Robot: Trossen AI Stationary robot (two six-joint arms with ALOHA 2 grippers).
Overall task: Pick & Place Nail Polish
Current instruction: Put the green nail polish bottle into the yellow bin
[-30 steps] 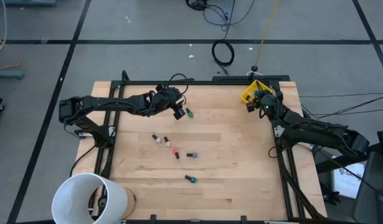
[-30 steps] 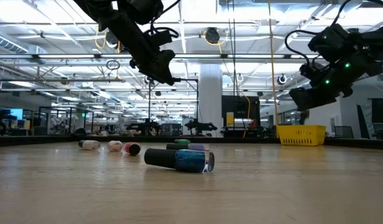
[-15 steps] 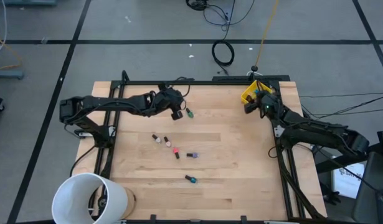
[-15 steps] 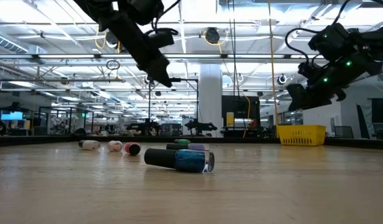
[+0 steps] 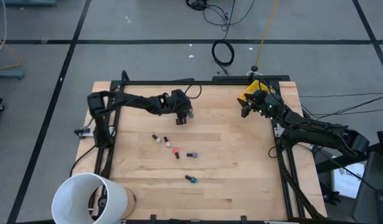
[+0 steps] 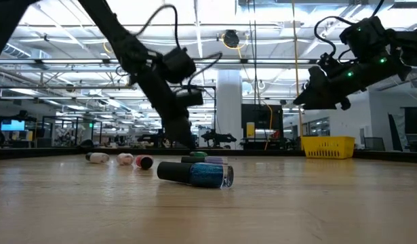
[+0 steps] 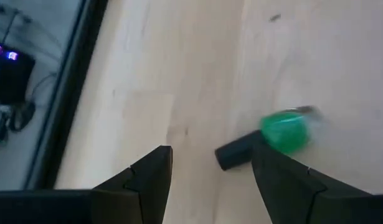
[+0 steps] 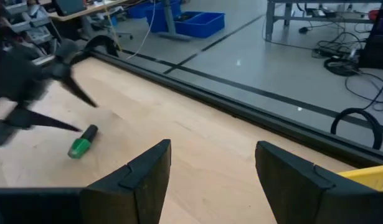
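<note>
Worktop (image 5: 241,180) of pale wood carries six small nail polish bottles, all lying on their sides.

Green bottle (image 5: 189,114) lies near the far edge, left of centre. Left gripper (image 5: 181,118) is lowered beside it with its jaws open and nothing between them. In the left wrist view, the green bottle (image 7: 266,140) lies just ahead of the fingertips (image 7: 155,163), its dark cap toward the gap between them; it is not gripped.

Remaining bottles lie loose around the middle of the worktop:
- two pale bottles with dark caps (image 5: 167,141), close together, left of centre;
- red bottle (image 5: 176,152), just nearer the front edge;
- purple bottle (image 5: 192,155), beside the red one;
- teal bottle (image 5: 190,179), alone, closest to the front edge.

Right gripper (image 5: 246,109) hangs above the far right corner, beside the yellow bin (image 5: 250,91). Its jaws are open and hold nothing.

White bucket (image 5: 88,199) stands at the front left corner of the worktop.
</note>
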